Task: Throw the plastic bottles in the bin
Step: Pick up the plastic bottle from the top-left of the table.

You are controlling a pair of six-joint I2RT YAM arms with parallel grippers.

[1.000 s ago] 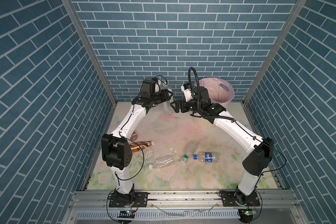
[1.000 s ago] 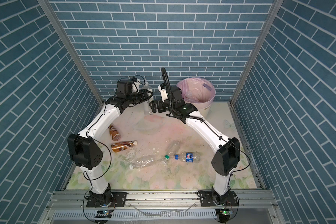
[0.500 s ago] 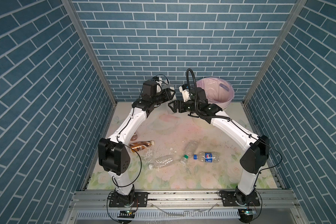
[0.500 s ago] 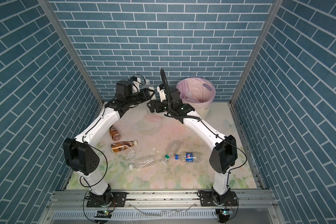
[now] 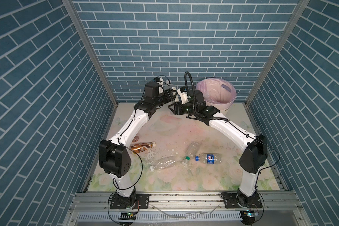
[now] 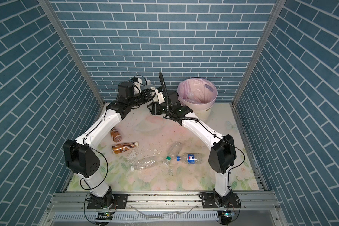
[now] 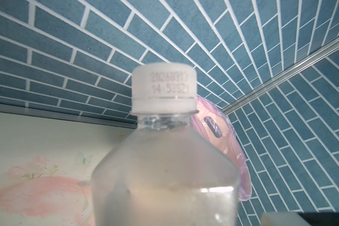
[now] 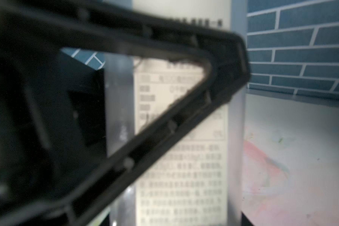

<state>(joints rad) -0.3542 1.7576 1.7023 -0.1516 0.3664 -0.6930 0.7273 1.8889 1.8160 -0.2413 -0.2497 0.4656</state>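
Note:
A clear bottle [image 7: 164,176] with a white cap hangs upright in the air at the back middle, left of the bin [image 5: 228,105]. My left gripper [image 5: 171,94] is shut on it; its jaws are hidden behind the bottle in the left wrist view. My right gripper [image 5: 172,108] comes from the bin side and is shut on the same bottle [image 8: 184,166] lower down. The left gripper's black finger [image 8: 164,125] crosses in front of the label. On the floor lie more bottles: two brown ones [image 6: 115,135] [image 6: 123,148], two clear ones [image 5: 163,163] [image 5: 192,149] and a blue-labelled one [image 5: 209,158].
The cream bin [image 6: 205,111] with its pink liner stands in the back right corner and holds a clear bottle [image 6: 192,96]. Blue brick walls close in three sides. The floor bottles lie between the two arm bases, towards the front.
My right gripper has moved left up to the held bottle and closed from wide open onto it. The left gripper still holds the bottle in about the same place.

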